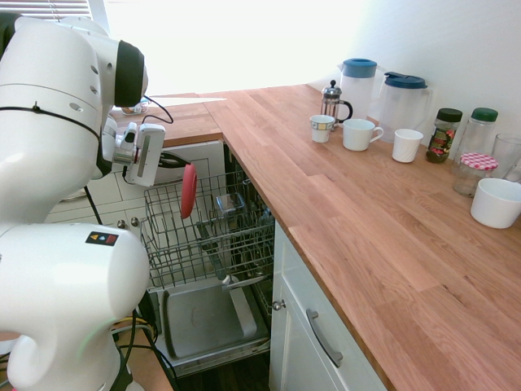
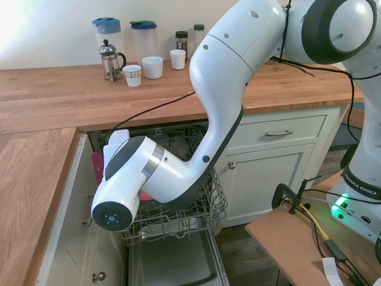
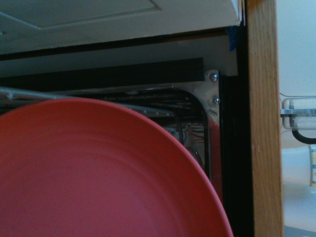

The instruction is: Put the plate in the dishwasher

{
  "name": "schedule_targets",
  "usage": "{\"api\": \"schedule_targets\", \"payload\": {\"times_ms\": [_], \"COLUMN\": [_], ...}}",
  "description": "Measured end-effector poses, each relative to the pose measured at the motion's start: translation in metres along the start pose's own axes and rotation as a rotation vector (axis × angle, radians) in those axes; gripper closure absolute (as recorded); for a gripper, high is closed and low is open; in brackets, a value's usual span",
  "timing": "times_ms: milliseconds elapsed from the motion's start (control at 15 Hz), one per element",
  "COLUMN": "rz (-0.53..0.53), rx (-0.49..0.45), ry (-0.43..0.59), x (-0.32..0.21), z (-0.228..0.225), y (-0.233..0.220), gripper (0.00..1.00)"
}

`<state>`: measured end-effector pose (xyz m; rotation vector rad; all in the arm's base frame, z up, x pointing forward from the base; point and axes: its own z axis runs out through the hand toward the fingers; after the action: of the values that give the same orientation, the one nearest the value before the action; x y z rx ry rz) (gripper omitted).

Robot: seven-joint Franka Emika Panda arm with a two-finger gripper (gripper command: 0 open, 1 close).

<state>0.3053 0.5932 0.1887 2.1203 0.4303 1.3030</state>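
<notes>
Where the gripper (image 1: pixel 174 160) is meeting the plate (image 1: pixel 188 191), the first exterior view is showing only the white wrist block and a dark strip running to the plate's top edge, so the fingers themselves are hard to make out; they appear to be closed on that top edge, with the plate hanging edge-on and upright from them. In the second exterior view the arm's big forearm is covering most of the gripper, and just a red sliver of the plate (image 2: pixel 97 168) is peeking out past the arm's end.

The plate is hanging over the wire rack (image 1: pixel 213 232) of the dishwasher (image 1: pixel 207 318), near the rack's back corner beside the white drawers (image 1: pixel 155 184); whether its lower edge is touching the wires cannot be told. The rack is standing pulled out above the lowered grey inner door. A cutlery basket (image 1: pixel 230 204) is sitting inside the rack.

On the wooden worktop (image 1: pixel 358 212) a French press (image 1: pixel 333 101), two lidded jugs (image 1: pixel 389 99), three mugs (image 1: pixel 361 133), several jars (image 1: pixel 462 145) and a white bowl (image 1: pixel 496 202) are standing well apart from the dishwasher.

The wrist view is filling its lower half with the plate's red face (image 3: pixel 94 177), and behind it is showing the dark dishwasher opening (image 3: pixel 148 79), with the worktop's wooden edge alongside, which neither wide view is showing from this close.
</notes>
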Motion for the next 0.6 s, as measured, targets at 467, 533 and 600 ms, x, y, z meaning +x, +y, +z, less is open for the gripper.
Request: {"api": "schedule_targets", "payload": {"times_ms": [467,533,600], "rz": [-0.002,-0.011,-0.019], "rx": [0.080,0.105,0.126], "ry": [0.001,0.005,0.015], "x": [-0.009,-0.012,-0.013], "z": [-0.007,-0.012,-0.017], "y": [-0.018,-0.023,-0.027], "gripper": [1.00,1.00,1.00]}}
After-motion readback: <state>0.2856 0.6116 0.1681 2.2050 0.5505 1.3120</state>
